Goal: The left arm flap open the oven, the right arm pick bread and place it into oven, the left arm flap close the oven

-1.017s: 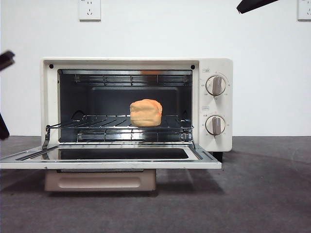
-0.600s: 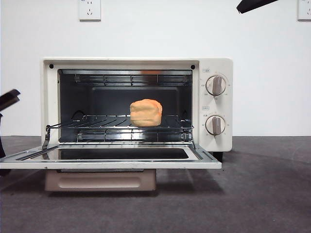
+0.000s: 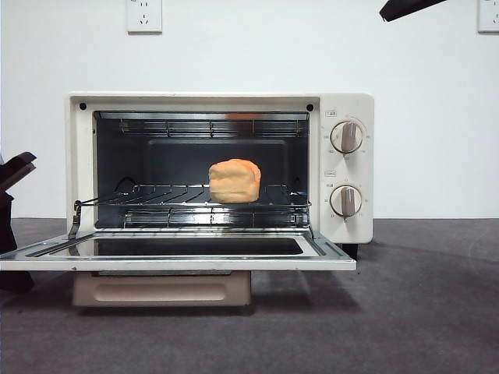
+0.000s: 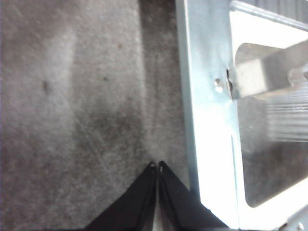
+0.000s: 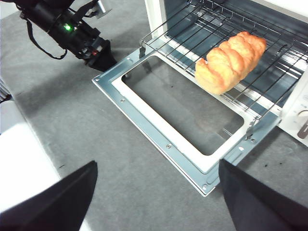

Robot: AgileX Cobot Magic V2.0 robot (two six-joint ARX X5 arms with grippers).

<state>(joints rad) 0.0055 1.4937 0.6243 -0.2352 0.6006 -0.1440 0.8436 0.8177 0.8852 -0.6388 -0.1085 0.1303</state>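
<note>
The cream-white oven (image 3: 343, 160) stands with its door (image 3: 179, 263) folded flat down. On the wire rack inside lies the golden-orange bread (image 3: 234, 181), also in the right wrist view (image 5: 231, 60), with nothing touching it. My left gripper (image 4: 156, 166) is shut and empty, low over the grey table just beside the door's metal frame (image 4: 204, 120). The left arm (image 3: 9, 234) shows black at the left edge of the front view. My right gripper (image 5: 158, 163) hangs open and empty, high above the door (image 5: 159, 134). Its tip (image 3: 409, 8) shows at the top right.
Two grey knobs (image 3: 345, 137) sit on the oven's right panel. The beige handle (image 3: 160, 290) hangs below the lowered door. Grey table surface (image 3: 421, 312) spreads in front and to the right. A white wall with sockets (image 3: 144, 14) stands behind.
The left arm has come down along the left edge of the front view to the table beside the open door. Oven, bread and right arm have not moved.
</note>
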